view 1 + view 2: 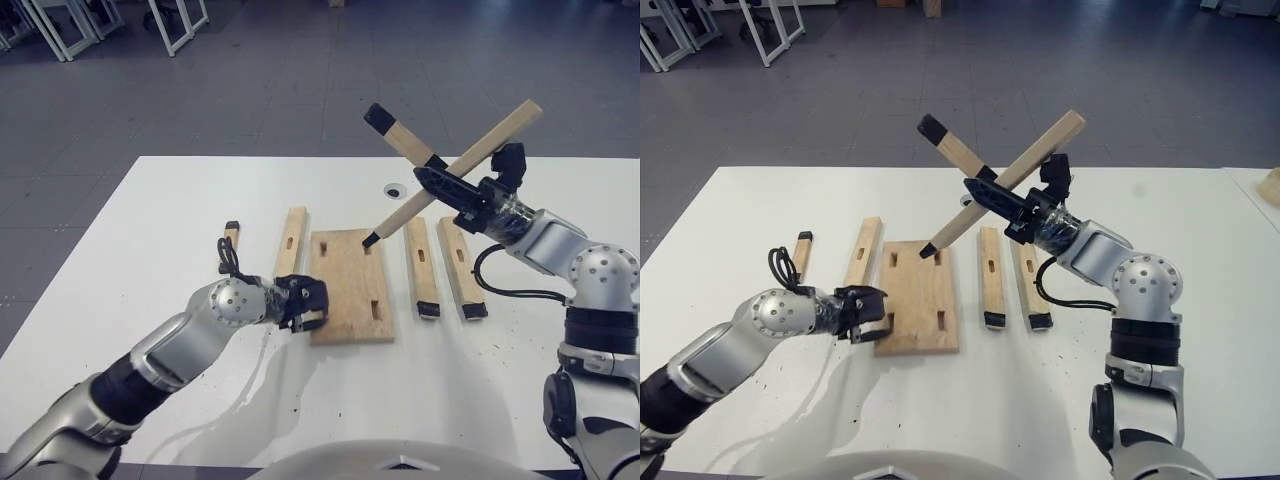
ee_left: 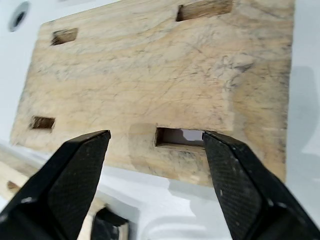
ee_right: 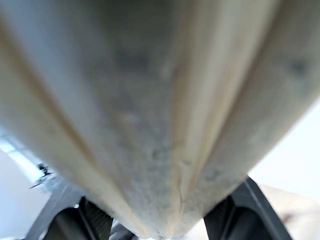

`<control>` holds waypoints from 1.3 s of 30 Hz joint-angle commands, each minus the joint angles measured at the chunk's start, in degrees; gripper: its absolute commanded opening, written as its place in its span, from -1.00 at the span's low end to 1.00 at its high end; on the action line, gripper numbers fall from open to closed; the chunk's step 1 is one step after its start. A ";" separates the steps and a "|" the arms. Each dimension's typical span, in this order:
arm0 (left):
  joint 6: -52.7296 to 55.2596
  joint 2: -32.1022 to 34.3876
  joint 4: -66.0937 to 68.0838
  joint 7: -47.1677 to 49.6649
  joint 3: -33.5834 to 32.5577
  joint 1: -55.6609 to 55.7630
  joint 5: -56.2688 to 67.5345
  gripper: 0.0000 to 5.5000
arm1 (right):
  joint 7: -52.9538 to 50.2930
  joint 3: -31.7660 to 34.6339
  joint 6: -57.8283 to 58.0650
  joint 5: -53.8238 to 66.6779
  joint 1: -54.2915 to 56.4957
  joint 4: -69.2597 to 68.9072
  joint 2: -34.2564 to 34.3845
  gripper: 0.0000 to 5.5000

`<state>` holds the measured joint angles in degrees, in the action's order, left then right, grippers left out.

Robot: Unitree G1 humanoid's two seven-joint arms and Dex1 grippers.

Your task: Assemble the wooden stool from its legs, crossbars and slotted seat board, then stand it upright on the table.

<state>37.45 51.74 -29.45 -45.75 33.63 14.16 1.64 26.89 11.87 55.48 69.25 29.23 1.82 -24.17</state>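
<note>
leg and crossbar in r gripper [image 1: 440, 180]

Grey tiled floor [image 1: 300, 90], white metal furniture frames [image 1: 178, 42] at its far end, one round cable hole [image 1: 396, 188].

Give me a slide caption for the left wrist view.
Left gripper, fingers open, hovers at the edge of the slotted seat board on the table.

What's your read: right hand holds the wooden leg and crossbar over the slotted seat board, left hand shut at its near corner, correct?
No: the left hand is open at the near corner of the pale slotted seat board, see left wrist view. The right hand holds the wooden leg and crossbar over it.
</note>
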 commanded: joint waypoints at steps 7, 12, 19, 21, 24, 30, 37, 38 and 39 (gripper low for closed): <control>-22.48 17.79 12.70 -13.20 -1.50 -8.82 -7.09 0.24 | 10.98 -6.13 -2.00 -11.79 1.24 -0.63 -2.92 -0.26; -22.84 13.03 12.75 -11.83 -4.13 -8.89 -6.35 0.24 | 13.32 -7.64 -0.85 -14.09 -3.87 -6.24 -3.96 -0.26; -7.65 7.84 1.14 -3.68 -8.32 -20.32 -4.51 0.24 | -0.29 -1.67 3.80 -5.98 -19.13 -27.30 -1.12 -0.26; -2.22 5.81 -1.44 -1.07 -9.21 -22.28 -4.45 0.24 | -2.48 -1.59 4.04 -4.83 -20.76 -29.70 -0.93 -0.26; 2.86 4.16 -3.35 1.05 -9.87 -23.15 -4.70 0.24 | -4.00 -1.61 3.78 -4.70 -22.20 -30.85 -1.39 -0.26; 6.14 4.14 -4.15 1.89 -10.72 -23.34 -4.91 0.24 | -2.29 -1.67 2.28 -8.51 -25.24 -29.55 -4.95 -0.26; 6.67 3.13 -4.34 2.64 -10.49 -23.35 -5.10 0.24 | -0.80 -4.97 0.38 -12.10 -30.03 -30.05 -4.35 -0.26; 6.67 3.06 -4.31 2.69 -10.51 -23.33 -5.15 0.24 | -0.82 -5.89 -0.06 -12.73 -30.48 -30.03 -3.98 -0.26; 6.71 3.03 -4.30 2.69 -10.59 -23.28 -5.18 0.24 | -0.89 -6.83 -0.51 -13.31 -30.69 -29.97 -3.68 -0.26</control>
<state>40.59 55.80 -36.77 -42.94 19.52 -5.19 -3.23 26.50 6.98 54.81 57.77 -0.35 -28.07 -28.13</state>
